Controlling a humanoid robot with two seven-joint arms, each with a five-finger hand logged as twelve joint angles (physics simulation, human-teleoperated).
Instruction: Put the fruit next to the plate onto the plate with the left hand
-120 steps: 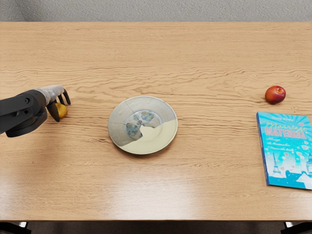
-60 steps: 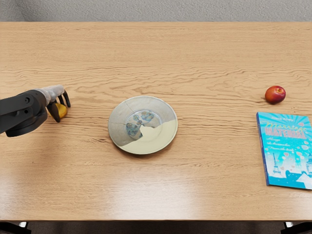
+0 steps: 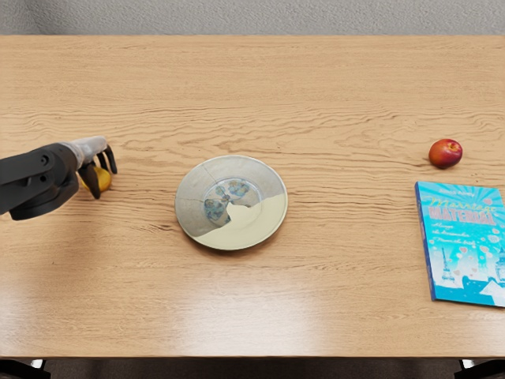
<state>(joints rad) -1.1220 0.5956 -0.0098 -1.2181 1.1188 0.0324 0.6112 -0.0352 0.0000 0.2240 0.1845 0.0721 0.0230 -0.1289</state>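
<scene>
Yellow fruit (image 3: 102, 178) sits well out at the plate's 9 o'clock, mostly covered by the dark fingers (image 3: 111, 159) of the left hand (image 3: 93, 162), which curl down around it in a grasp. The wooden table (image 3: 252, 87) spreads wide beneath everything. A blue book (image 3: 465, 241) lies flat far off at the plate's 4 o'clock. The plate (image 3: 252, 221) rests mid-table, with bare wood between it and the hand. A red fruit (image 3: 446, 152) stands near the book's 12 o'clock.

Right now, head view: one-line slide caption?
Left hand grasps yellow fruit left of the plate; red fruit and blue book lie far right.
</scene>
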